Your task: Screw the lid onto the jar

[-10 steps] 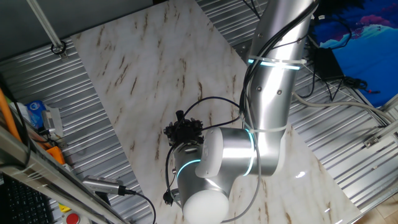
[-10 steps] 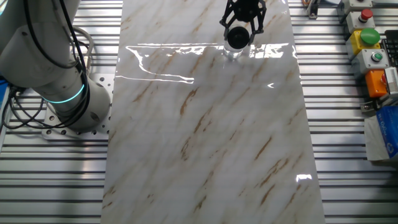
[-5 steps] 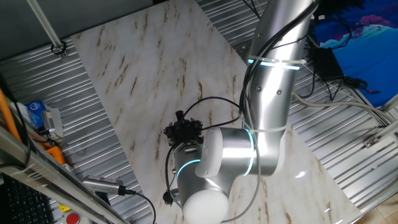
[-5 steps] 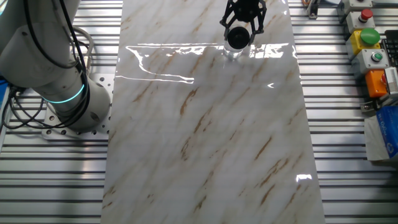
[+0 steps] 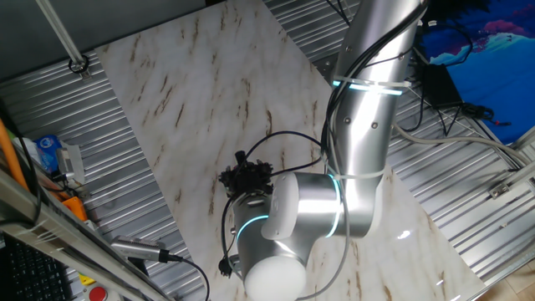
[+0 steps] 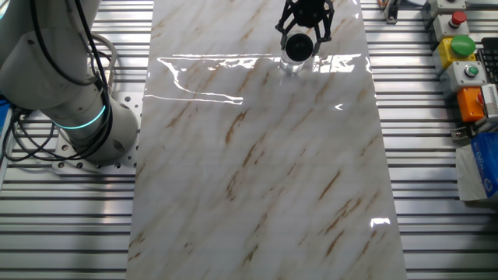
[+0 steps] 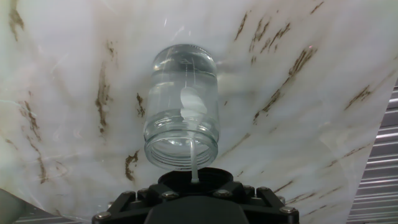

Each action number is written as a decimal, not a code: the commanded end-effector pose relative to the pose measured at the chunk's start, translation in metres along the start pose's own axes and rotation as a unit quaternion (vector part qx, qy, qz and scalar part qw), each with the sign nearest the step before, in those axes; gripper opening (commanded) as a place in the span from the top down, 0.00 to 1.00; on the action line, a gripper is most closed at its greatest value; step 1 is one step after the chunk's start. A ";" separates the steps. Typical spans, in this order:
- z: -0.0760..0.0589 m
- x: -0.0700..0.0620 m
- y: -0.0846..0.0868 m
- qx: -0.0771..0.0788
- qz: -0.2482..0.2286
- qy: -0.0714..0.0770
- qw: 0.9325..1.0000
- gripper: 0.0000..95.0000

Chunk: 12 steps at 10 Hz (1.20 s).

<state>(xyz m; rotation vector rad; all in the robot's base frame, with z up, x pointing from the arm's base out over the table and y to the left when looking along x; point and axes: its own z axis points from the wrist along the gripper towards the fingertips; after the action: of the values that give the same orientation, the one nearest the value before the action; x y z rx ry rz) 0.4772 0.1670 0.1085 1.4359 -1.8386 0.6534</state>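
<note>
The marble table [image 6: 257, 179] fills most of each fixed view, set between ribbed metal strips, and a control box [image 6: 461, 54] with coloured buttons is seen at one edge. The silver arm [image 5: 359, 142] is folded over the table, its lit ring glowing at the joints, and black cables [image 5: 284, 142] are looped from it to the hand.

The gripper [image 6: 305, 19] is held low over the far end of the table. Its fingers are spread, not pressed together, as can be seen in one of the fixed views.

The jar [image 7: 183, 106] is stood upright on the marble directly beneath the hand, its open threaded mouth turned up towards the camera. The lid [image 7: 199, 178] is seen only as a dark round edge at the bottom of the hand view, just above the jar's rim; contact between them cannot be judged.
</note>
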 end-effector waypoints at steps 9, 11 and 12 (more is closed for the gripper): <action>0.002 0.001 -0.004 0.013 -0.018 -0.017 1.000 0.20; 0.002 0.000 -0.004 0.018 -0.027 -0.027 0.999 0.00; 0.003 0.000 -0.005 0.019 -0.029 -0.034 0.999 0.00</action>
<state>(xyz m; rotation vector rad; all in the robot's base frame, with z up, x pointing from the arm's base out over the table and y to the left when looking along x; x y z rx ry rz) 0.4818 0.1637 0.1066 1.5455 -1.8360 0.6205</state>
